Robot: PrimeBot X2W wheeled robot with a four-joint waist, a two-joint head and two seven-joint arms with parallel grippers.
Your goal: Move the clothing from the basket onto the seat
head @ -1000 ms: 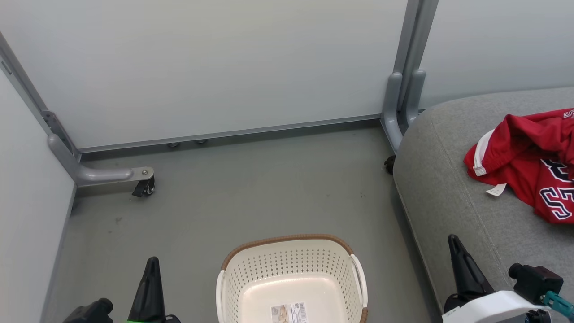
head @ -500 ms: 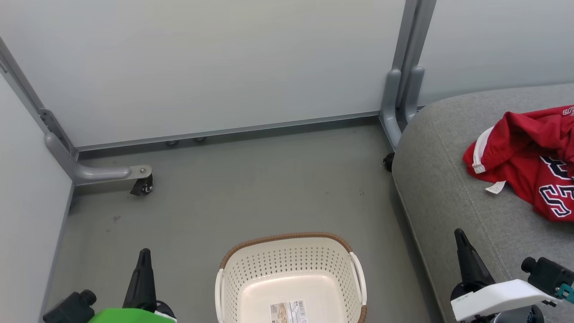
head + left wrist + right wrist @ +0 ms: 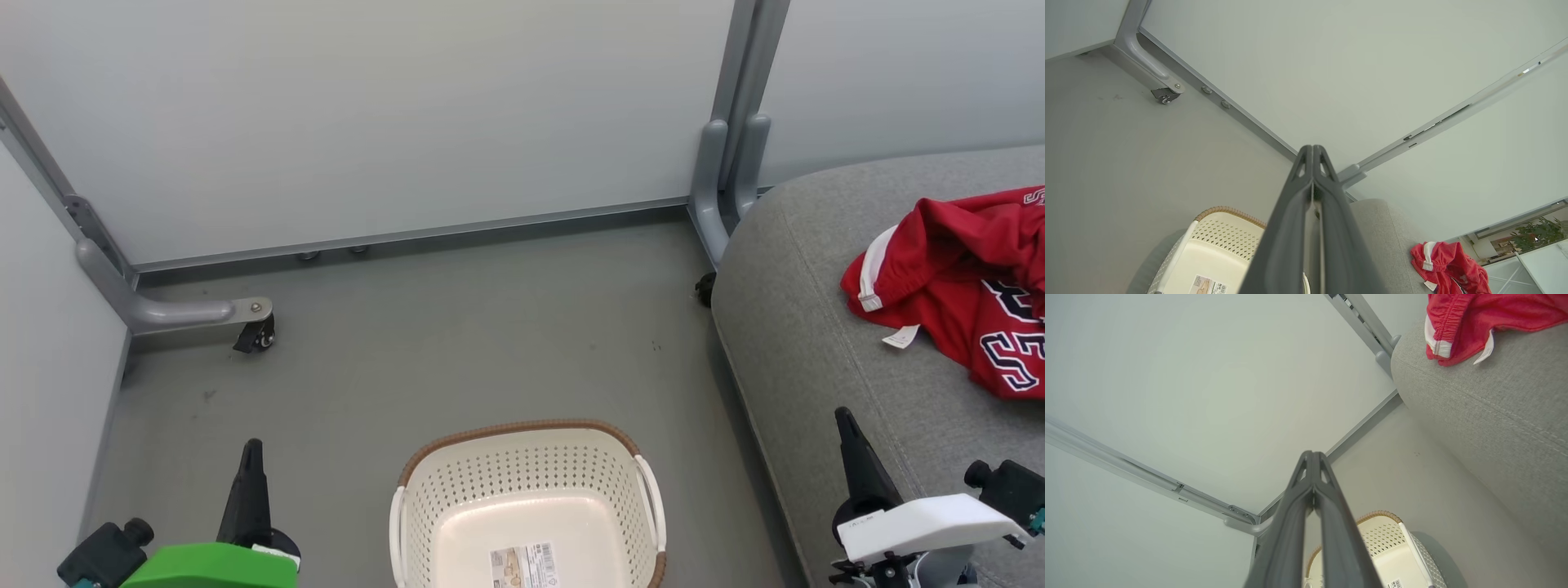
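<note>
The red clothing [image 3: 963, 286] lies bunched on the grey seat [image 3: 816, 343] at the right, black numbers showing; it also appears as red clothing [image 3: 1447, 269] and red clothing [image 3: 1470, 322] in the wrist views. The cream basket [image 3: 526, 498] with a brown rim stands on the floor at bottom centre, holding just a printed label [image 3: 524, 565]. My left gripper [image 3: 249, 457] is shut with nothing in it, low at the left of the basket [image 3: 1224, 245]. My right gripper [image 3: 845, 429] is shut too, over the seat's front edge, right of the basket [image 3: 1392, 547].
Pale partition panels close the back and left, with grey metal feet and a caster [image 3: 255, 336] on the floor. A grey upright post [image 3: 735, 147] stands between the panels beside the seat. Bare grey floor [image 3: 457, 343] lies between the basket and the wall.
Both arms have moved slightly forward and up from the bottom edge of the head view; the left one's green housing now shows. The whole picture has shifted slightly. The clothing and basket stay put.
</note>
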